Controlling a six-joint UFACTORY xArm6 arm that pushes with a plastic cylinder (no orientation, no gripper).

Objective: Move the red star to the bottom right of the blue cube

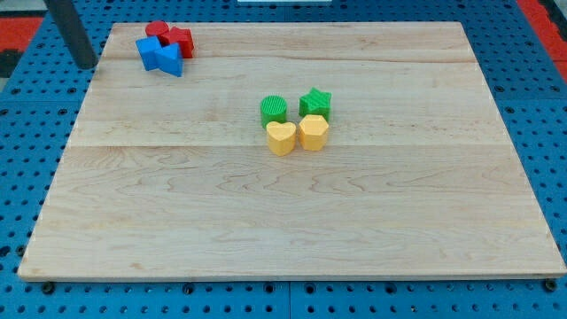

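Dark rod at the view's top left, my tip (pixel 86 66) just off the left edge of the pale wooden board (pixel 292 221), left of the corner cluster and apart from it, touching no block; no pincer on this rod, nothing held. Red star-shaped block (pixel 182 40) at the cluster's right, against the blue blocks; heading and long axis too small to make out. Red rounded block (pixel 157 30) behind. Blue cube (pixel 148 50) touching a blue pointed block (pixel 168 58). Mid-board, packed together: green cylinder (pixel 274 110), green star (pixel 315 103), yellow heart (pixel 281 137), yellow hexagonal block (pixel 313 132).
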